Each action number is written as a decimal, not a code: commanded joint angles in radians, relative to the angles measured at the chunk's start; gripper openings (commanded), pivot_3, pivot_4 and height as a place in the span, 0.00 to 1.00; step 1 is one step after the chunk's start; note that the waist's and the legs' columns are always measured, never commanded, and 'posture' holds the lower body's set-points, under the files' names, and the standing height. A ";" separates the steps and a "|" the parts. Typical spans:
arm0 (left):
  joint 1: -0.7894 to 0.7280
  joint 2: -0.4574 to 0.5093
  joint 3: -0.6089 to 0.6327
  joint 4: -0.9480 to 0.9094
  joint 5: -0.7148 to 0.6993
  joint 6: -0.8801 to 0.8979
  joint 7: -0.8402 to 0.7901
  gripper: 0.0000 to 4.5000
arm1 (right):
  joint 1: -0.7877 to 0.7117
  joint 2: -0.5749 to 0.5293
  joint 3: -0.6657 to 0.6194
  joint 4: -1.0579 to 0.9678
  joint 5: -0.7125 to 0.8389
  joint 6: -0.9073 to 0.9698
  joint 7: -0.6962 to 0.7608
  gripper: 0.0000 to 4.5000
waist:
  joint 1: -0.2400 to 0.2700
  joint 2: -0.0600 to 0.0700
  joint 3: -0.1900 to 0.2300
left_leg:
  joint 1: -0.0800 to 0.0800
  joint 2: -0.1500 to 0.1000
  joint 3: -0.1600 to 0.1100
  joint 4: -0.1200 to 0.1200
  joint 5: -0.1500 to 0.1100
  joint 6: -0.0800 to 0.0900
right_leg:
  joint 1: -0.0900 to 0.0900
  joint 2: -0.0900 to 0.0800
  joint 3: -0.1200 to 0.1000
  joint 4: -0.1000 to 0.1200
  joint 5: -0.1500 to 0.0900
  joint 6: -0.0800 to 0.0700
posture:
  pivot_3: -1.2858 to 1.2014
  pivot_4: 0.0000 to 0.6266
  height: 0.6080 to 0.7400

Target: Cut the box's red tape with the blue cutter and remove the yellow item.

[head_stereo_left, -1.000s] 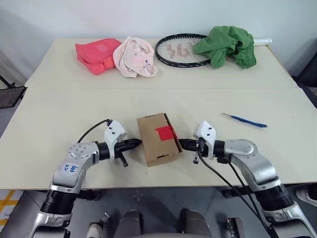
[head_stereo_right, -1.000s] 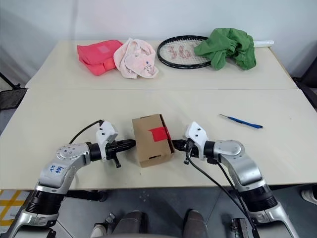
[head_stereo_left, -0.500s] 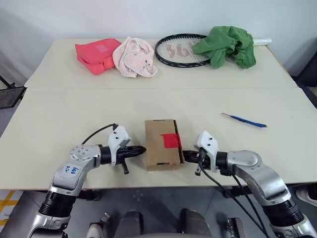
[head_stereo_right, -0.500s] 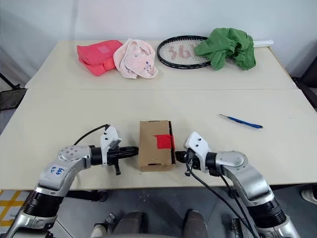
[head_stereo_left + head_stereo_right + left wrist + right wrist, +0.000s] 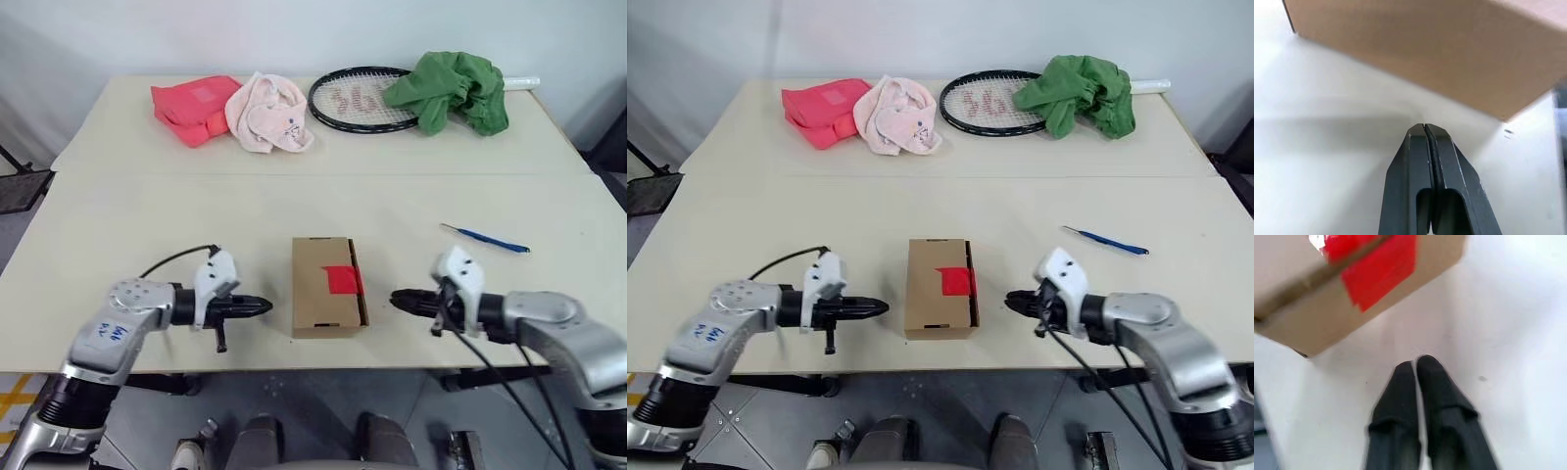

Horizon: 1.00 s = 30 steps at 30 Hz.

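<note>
The small brown cardboard box (image 5: 327, 286) sat near the front edge of the tabletop (image 5: 294, 206), in the middle. A bright red square of tape (image 5: 344, 280) was stuck over the lid's edge on its right side, not cut. The box was shut, so the yellow item could not be seen.

The left pincer (image 5: 263, 306) was just beside the box on its left, not touching, with its fingers pressed together and holding nothing. The right pincer (image 5: 398, 299) was near the box on the right, also apart from it. A thin gap showed between its fingers (image 5: 1437, 382), and it was empty.

The slim blue pen-shaped cutter (image 5: 487, 238) lay well apart, toward the right edge. It was thin and flat, so a pincer could slip off it or push it away. The light box could slide when cut if nothing held it.

Nothing blocked the way. Along the far edge lay a pink-red pouch (image 5: 189, 102), a pale pink cloth (image 5: 267, 113), a black racket (image 5: 355, 99) and a crumpled green cloth (image 5: 451, 88).
</note>
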 commanded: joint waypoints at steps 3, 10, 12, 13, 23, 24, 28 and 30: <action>-0.105 -0.028 0.059 -0.005 -0.109 -0.043 -0.067 0.00 | -0.122 -0.004 -0.131 -0.068 0.197 0.397 -0.112 0.50 | 0.003 0.000 0.000 | 0.000 0.000 0.000 0.001 0.000 0.000 | 0.000 0.000 0.000 0.000 0.000 0.000 | 0.52 0.24 1.00; -0.243 -0.091 -0.030 0.029 -0.091 -0.049 -0.090 0.00 | -0.350 0.111 -0.109 0.051 0.449 0.687 -0.343 1.00 | 0.002 0.000 0.000 | 0.000 0.000 0.000 0.000 0.000 0.000 | 0.000 0.000 0.000 0.001 0.000 -0.001 | 0.52 0.24 1.00; -0.260 -0.096 -0.073 0.071 -0.040 -0.093 -0.095 0.00 | -0.380 0.163 -0.106 0.110 0.532 0.687 -0.458 1.00 | 0.001 0.000 0.000 | 0.000 0.000 0.000 0.000 0.000 0.000 | 0.000 0.000 0.000 0.001 0.000 0.000 | 0.52 0.24 1.00; -0.267 -0.096 -0.095 0.094 -0.011 -0.118 -0.096 0.00 | -0.392 0.184 -0.102 0.135 0.560 0.687 -0.514 1.00 | 0.001 0.000 0.000 | 0.000 0.000 0.000 0.000 0.000 0.000 | 0.000 0.000 0.000 0.001 0.000 0.000 | 0.52 0.24 1.00; -0.268 -0.141 -0.149 0.120 0.048 -0.161 -0.068 0.00 | -0.456 0.269 -0.141 0.282 0.771 0.687 -0.895 1.00 | 0.002 0.000 0.000 | -0.001 0.000 0.001 0.000 0.000 0.000 | -0.001 0.000 0.000 0.001 0.000 0.000 | 0.52 0.24 1.00; -0.267 -0.142 -0.151 0.119 0.050 -0.161 -0.066 0.00 | -0.457 0.270 -0.144 0.289 0.786 0.687 -0.914 1.00 | 0.001 0.000 0.000 | -0.001 0.000 0.000 0.000 0.000 0.000 | -0.001 0.000 0.000 0.001 0.000 0.000 | 0.52 0.24 1.00; -0.262 -0.140 -0.155 0.114 0.060 -0.154 -0.065 0.00 | -0.449 0.261 -0.154 0.313 0.831 0.687 -0.963 1.00 | 0.000 0.000 0.000 | -0.001 0.000 0.001 0.000 0.000 0.000 | -0.001 0.000 0.000 0.001 0.000 0.000 | 0.52 0.24 1.00; -0.261 -0.140 -0.154 0.113 0.061 -0.152 -0.066 0.00 | -0.443 0.252 -0.156 0.320 0.839 0.687 -0.974 1.00 | 0.000 0.000 0.000 | -0.001 0.000 0.001 0.000 0.000 0.000 | -0.001 0.000 0.000 0.001 0.000 0.000 | 0.52 0.24 1.00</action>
